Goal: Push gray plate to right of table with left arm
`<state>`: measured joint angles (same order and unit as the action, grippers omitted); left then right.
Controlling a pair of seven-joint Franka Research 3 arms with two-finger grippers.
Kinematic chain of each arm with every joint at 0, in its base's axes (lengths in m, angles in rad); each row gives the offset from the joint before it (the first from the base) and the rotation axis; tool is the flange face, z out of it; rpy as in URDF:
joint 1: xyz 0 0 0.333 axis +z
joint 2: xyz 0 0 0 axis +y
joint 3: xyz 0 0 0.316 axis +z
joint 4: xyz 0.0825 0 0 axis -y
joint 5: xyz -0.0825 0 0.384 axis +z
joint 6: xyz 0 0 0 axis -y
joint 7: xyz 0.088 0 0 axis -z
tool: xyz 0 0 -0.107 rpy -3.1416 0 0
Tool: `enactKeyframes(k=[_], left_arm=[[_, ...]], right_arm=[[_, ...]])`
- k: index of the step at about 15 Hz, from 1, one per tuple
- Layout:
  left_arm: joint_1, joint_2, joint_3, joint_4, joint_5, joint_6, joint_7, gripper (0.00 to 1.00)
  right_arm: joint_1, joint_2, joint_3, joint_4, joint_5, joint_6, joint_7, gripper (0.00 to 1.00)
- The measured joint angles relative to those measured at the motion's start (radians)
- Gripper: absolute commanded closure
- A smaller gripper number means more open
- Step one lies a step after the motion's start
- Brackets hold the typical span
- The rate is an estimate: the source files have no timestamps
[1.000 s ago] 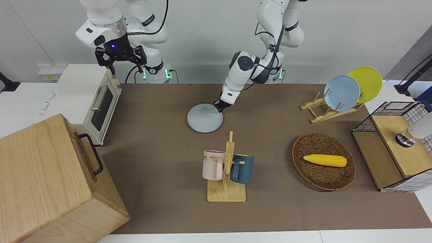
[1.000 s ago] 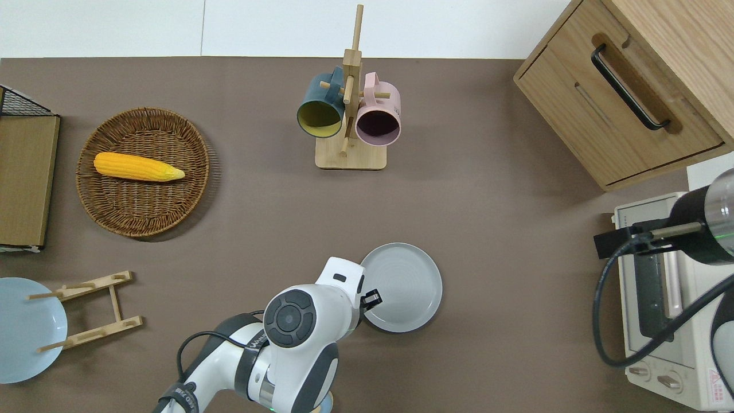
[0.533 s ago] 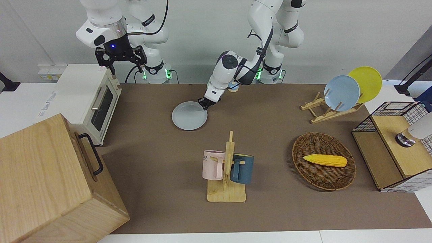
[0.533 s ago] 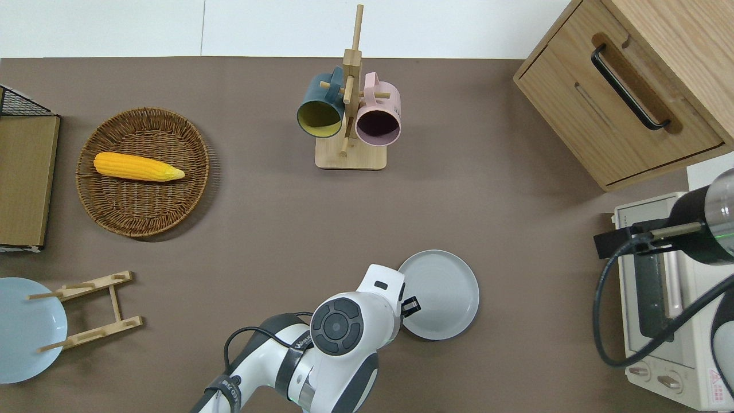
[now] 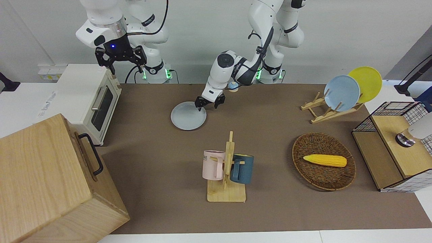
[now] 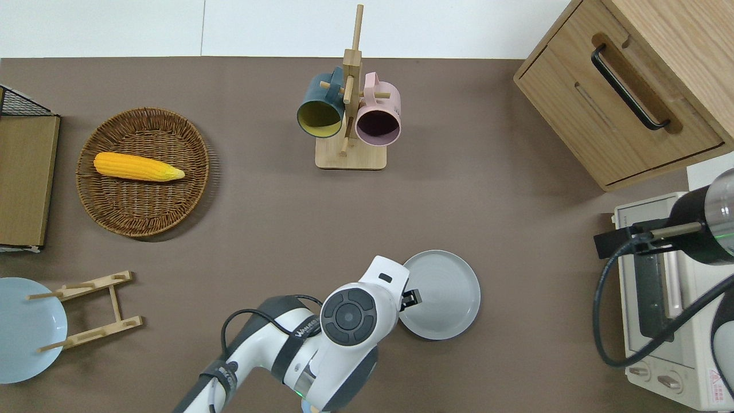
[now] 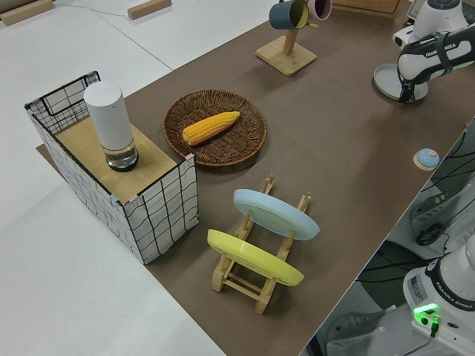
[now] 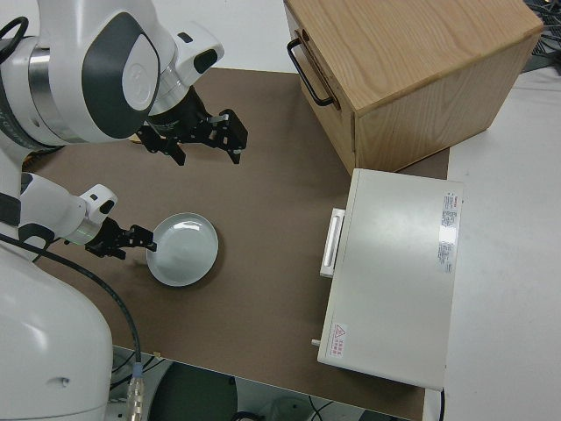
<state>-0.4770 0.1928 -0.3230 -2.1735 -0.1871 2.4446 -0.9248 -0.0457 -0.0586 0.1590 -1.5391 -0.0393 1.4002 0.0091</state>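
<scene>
Overhead view: left gripper (image 6: 412, 297), fingers spread and holding nothing, sits low at the gray plate (image 6: 444, 293) rim after shoving it sideways along the surface (image 6: 487, 195); right arm parked.

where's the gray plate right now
The gray plate lies flat on the table, nearer the robots than the mug rack, toward the right arm's end.

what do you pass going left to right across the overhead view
blue plate → plate rack → basket → mug rack → gray plate → wooden cabinet → toaster oven
</scene>
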Motion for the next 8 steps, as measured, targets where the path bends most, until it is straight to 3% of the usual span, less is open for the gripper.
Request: enactKeyframes(k=[3,8], left_arm=[[0.008,-0.046,0.108,0.024,0.118,-0.127,0.046,0.0],[0.131,-0.183,0.255,0.034,0.135,-0.325,0.448,0.0]], right_arm=[[0.0,0.0,0.0,0.0,0.0,0.0,0.0,0.005],[0.0,0.0,0.0,0.0,0.0,0.0,0.0,0.005]])
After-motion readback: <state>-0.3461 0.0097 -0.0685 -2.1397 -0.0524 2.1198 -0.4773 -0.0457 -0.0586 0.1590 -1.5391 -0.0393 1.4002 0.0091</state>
